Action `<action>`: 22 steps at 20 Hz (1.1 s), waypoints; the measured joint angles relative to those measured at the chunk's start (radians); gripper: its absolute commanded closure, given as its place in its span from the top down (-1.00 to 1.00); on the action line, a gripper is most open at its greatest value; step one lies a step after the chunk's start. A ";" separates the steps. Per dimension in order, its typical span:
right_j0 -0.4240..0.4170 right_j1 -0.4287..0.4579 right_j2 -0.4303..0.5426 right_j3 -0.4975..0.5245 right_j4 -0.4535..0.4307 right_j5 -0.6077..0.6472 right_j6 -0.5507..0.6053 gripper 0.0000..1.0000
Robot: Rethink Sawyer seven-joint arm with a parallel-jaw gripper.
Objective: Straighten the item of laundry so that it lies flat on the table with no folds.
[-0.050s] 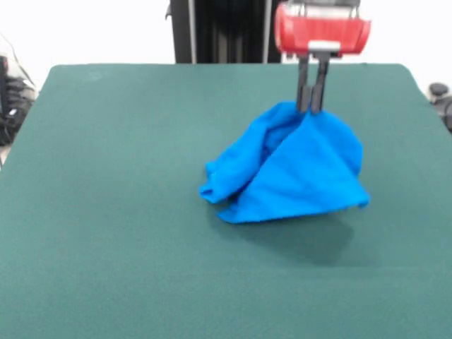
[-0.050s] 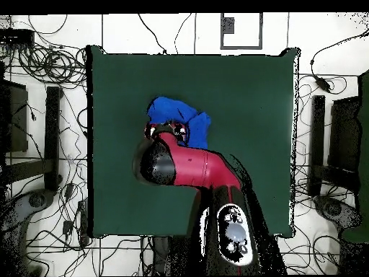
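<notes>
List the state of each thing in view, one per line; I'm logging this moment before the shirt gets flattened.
T-shirt: bunched and folded, pinched at its top and lifted into a peak, lower front edge hanging above the table.
Claw: shut on the T-shirt's top fold, pointing down at a slight tilt.
Table: green top, carries only the T-shirt.
Arm: stretched over the table above the T-shirt.

Bright blue T-shirt [image 1: 296, 169], bunched and tented, its peak lifted above the dark green table [image 1: 113, 212].
</notes>
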State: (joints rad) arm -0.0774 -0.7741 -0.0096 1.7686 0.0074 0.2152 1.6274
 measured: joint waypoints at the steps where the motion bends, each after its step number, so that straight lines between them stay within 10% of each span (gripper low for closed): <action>1: -0.001 -0.017 0.000 0.004 0.001 0.019 0.000 -1.00; 22: -0.030 -0.080 0.000 0.018 0.002 0.066 0.000 -1.00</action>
State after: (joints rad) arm -0.1072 -0.8545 -0.0097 1.7864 0.0092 0.2809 1.6274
